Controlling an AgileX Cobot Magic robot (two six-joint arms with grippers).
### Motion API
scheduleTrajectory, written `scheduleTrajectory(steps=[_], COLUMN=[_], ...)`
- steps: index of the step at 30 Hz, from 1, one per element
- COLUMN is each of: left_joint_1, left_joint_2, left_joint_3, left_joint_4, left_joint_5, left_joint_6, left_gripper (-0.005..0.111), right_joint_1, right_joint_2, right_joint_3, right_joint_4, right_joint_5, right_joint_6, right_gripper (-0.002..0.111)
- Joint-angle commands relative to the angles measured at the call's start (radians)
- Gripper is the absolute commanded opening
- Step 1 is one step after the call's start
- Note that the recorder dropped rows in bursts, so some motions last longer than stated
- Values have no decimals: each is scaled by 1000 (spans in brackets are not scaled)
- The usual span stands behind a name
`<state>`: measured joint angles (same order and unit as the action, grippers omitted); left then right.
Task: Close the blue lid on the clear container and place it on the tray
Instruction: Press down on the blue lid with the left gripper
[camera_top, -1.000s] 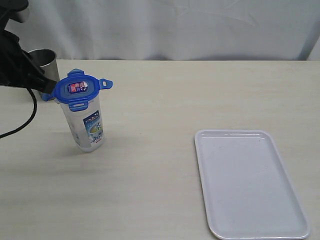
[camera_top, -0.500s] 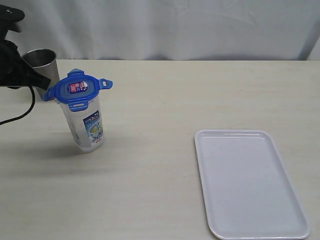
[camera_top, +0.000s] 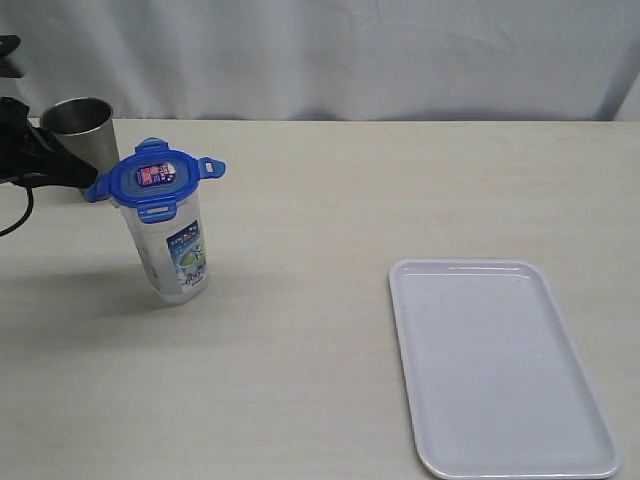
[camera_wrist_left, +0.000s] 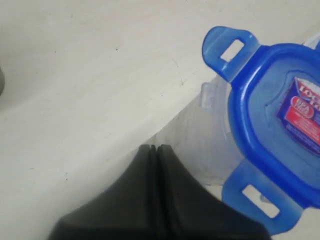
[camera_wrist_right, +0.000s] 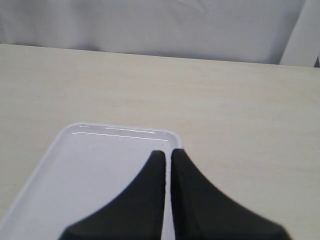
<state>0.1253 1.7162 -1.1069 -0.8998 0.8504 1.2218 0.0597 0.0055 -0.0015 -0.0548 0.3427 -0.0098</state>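
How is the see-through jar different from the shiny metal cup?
The clear container is see-through plastic with a printed label; the metal cup is plain grey and shiny. The container wears the blue lid; the cup is open on top. Both stand on the table.

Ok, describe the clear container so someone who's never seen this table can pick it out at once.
On the pale table, look left in the exterior view, well away from the white tray on the right. There, in front of a grey metal cup, stands the clear container. Unlike the opaque cup, it is see-through, carries a printed label and is topped by a blue lid.
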Motion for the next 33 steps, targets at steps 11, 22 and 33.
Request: scheduleTrajectory(steps=[11, 22, 33], left_joint_1=[-1, -1, -10], left_joint_2=[2, -24, -37], left_joint_3=[-3, -1, -1], left_joint_4=[-11, 7, 12], left_joint_5=[103, 146, 166], left_joint_6=[41, 21, 4], left_gripper=[0, 0, 0], right_joint_1=[1, 1, 1], right_joint_2=[-5, -5, -5], right_joint_3=[2, 2, 2], right_joint_4=[-2, -2, -2], right_joint_5=[-1, -1, -1], right_joint_6=[-3, -3, -3], right_gripper=[4, 4, 4])
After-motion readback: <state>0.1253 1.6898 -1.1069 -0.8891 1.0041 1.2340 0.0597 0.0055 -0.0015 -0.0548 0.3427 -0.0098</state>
